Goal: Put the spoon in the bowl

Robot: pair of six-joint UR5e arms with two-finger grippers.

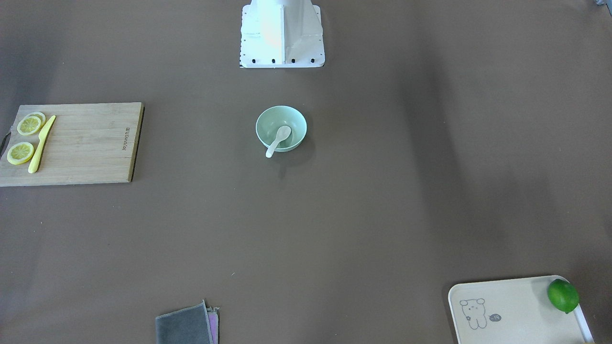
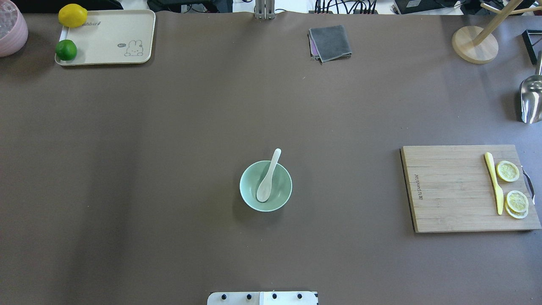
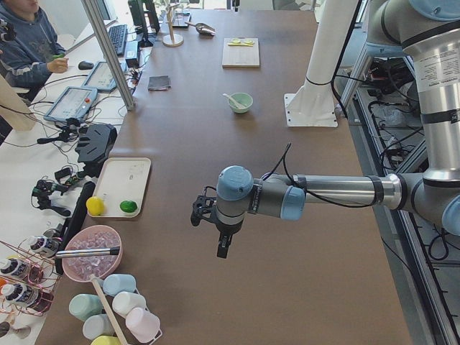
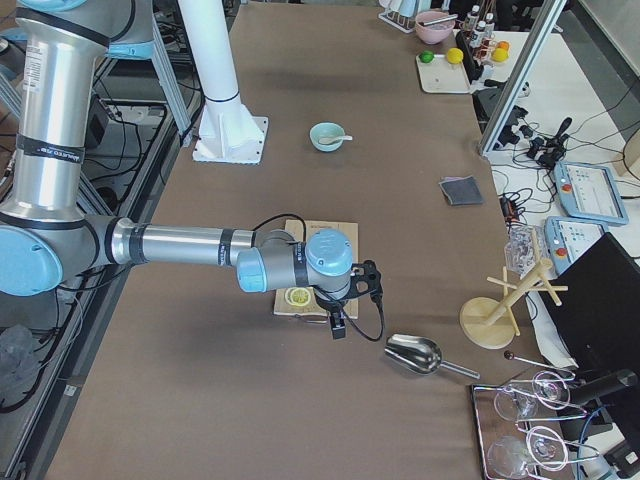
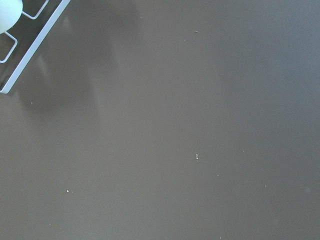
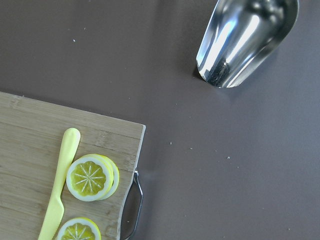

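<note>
The white spoon [image 2: 268, 176] lies in the mint-green bowl [image 2: 284, 189] at the table's middle, scoop down inside and handle leaning out over the rim. Both also show in the front view: spoon [image 1: 278, 140], bowl [image 1: 297, 124]. My left gripper [image 3: 224, 248] hangs over the table's left end, far from the bowl [image 3: 243, 105]. My right gripper [image 4: 338, 328] hangs just past the cutting board at the right end, far from the bowl [image 4: 322, 138]. Both grippers show only in the side views, so I cannot tell whether they are open or shut. Neither wrist view shows fingers.
A wooden cutting board [image 2: 449, 190] with a yellow knife [image 2: 494, 183] and lemon slices [image 2: 507, 171] lies at the right. A metal scoop [image 6: 245, 40] and a wooden stand [image 2: 474, 44] are beyond it. A tray [image 2: 106, 38] with a lime and lemon is far left. A grey cloth [image 2: 330, 42] lies at the far edge.
</note>
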